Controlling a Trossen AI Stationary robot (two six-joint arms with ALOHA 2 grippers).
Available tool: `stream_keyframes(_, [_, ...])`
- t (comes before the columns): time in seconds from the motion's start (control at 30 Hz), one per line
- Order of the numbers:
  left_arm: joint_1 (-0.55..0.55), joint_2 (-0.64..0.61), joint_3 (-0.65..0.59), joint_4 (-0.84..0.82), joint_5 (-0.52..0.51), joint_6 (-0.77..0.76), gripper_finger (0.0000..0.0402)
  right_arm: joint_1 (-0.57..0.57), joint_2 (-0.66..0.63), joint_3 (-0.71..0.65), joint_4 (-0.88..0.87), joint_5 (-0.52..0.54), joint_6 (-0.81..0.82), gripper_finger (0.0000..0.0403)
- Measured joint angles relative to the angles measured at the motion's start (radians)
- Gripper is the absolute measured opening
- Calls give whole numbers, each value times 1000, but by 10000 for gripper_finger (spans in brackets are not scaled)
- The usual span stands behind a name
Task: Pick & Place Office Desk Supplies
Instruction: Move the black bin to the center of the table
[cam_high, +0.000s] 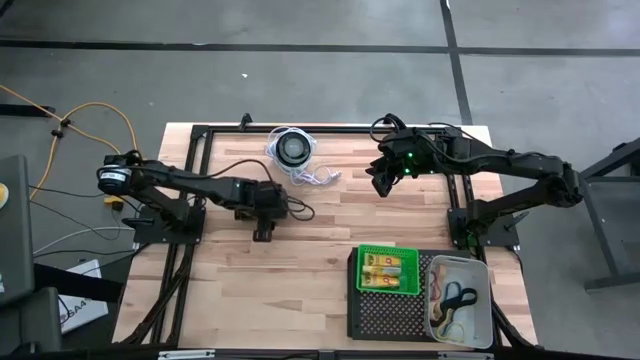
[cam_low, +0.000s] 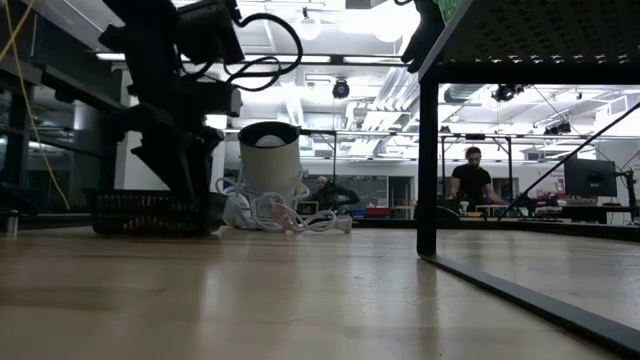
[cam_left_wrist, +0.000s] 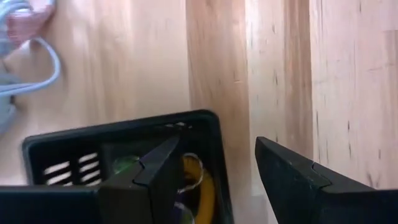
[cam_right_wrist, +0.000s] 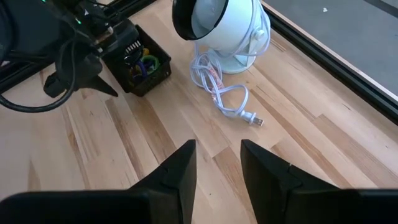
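The job looks partly done, with the left side unfinished. At left of centre on the tabletop, a small black bin holds a tangle of bands, yellow, green and purple, none yet lifted out. The left hand is low over the bin with its fingers wide: one above the inside, the other outside over bare wood, the bin's wall between them and nothing gripped.

Beyond the bin stands a round white device with its cord, no part of the job.

The right hand hovers above the far right of the tabletop, tilted down, fingers slightly apart and empty.

At the near right, the tray carries a green basket with yellow packets and a clear tub with loops, apparently already placed.
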Motion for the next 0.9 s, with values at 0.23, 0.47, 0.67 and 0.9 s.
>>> stream_keyframes(0.23, [-5, -1, 82, -178, -26, -55, 196, 0, 0, 0, 0, 0, 0, 113])
stream_keyframes(0.47, [-5, -1, 104, -333, -24, -210, 196, 0, 0, 0, 1, 0, 0, 113])
stream_keyframes(0.67, [-25, -49, 104, -399, -25, -300, 196, 0, 0, 0, 5, 0, 0, 113])
stream_keyframes(0.9, [-55, -159, 83, -495, -79, -376, 196, 0, 0, 0, 7, 0, 0, 113])
